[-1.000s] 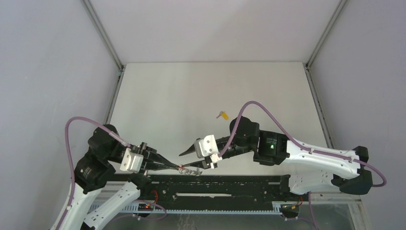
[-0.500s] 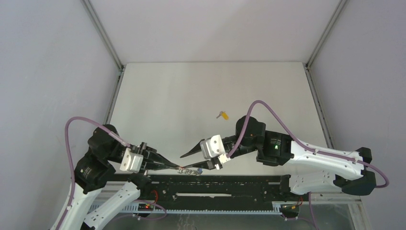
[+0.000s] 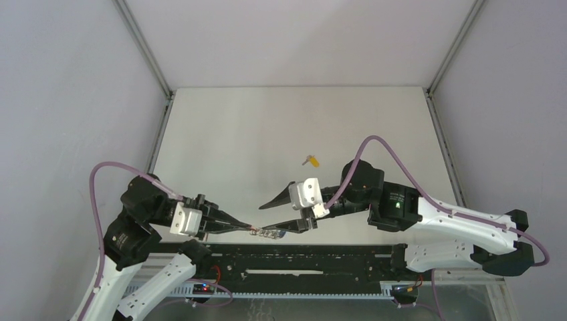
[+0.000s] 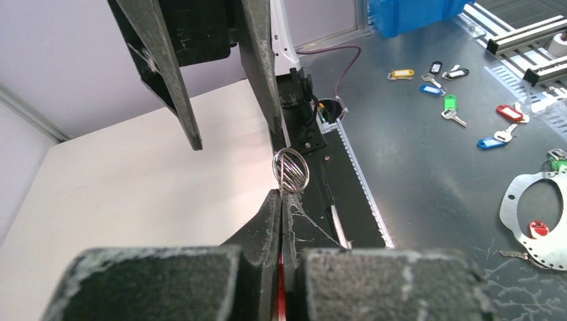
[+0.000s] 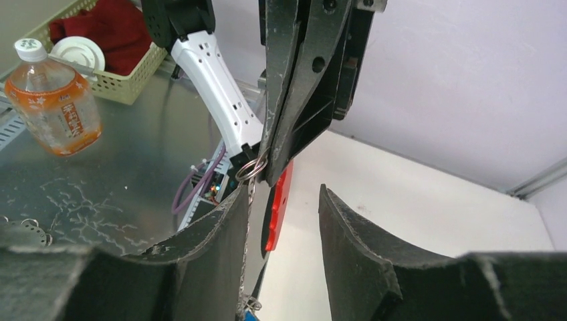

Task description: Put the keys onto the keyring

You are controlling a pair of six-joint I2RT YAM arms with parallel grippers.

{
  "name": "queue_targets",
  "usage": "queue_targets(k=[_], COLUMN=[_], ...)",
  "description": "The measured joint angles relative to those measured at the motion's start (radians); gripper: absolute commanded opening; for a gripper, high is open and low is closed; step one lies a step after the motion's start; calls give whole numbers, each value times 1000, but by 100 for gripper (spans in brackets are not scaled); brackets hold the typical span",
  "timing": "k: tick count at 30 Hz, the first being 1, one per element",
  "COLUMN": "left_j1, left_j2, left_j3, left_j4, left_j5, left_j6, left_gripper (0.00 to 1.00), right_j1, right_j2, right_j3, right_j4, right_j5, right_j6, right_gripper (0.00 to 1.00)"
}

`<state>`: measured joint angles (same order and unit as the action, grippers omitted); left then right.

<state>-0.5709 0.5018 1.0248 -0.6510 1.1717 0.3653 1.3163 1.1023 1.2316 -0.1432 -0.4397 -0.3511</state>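
Pale walls enclose a white tabletop (image 3: 267, 127). Left arm (image 3: 134, 227) sits folded low at the near edge, its forearm reaching toward the middle. The left gripper (image 3: 244, 229) is pinched tight on the red tag (image 5: 277, 207) of the keyring (image 3: 266, 233). A metal ring (image 4: 289, 170) sticks out just past its fingertips. A chain (image 5: 247, 254) stretches sideways from the ring, with what looks like the blue key (image 3: 281, 233) at its far end, though that is too small to be sure.

The right arm (image 3: 434, 221) stretches in from the other side. The right gripper (image 3: 263, 217) stands half spread and grips nothing, and the ring sits just beside the tip of one of its fingers. The yellow key (image 3: 311, 160) lies on the table well beyond the right gripper, apart from both arms.

Compared with a second ago, the right arm has pulled back toward its own side and its jaws have widened a little. The left gripper and the keyring have kept their place.
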Motion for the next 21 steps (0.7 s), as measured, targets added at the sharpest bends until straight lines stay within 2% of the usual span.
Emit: queue_targets(k=[6, 10, 15, 21], left_j1=[0, 0, 0, 0], left_j2=[-3, -24, -40, -40], left_j3=[0, -11, -29, -30], left_j4=[25, 86, 121, 134], left_j5=[-58, -134, -157, -156], left_j6=[-26, -72, -114, -142], left_gripper=[0, 0, 0, 0], right_j1=[6, 57, 132, 139], right_j2=[0, 1, 16, 27], right_j3=[4, 8, 9, 9], right_j4=[-40, -41, -51, -53], right_j5=[54, 167, 296, 365], right_j6=[47, 76, 53, 20], right_gripper=[44, 40, 40, 40])
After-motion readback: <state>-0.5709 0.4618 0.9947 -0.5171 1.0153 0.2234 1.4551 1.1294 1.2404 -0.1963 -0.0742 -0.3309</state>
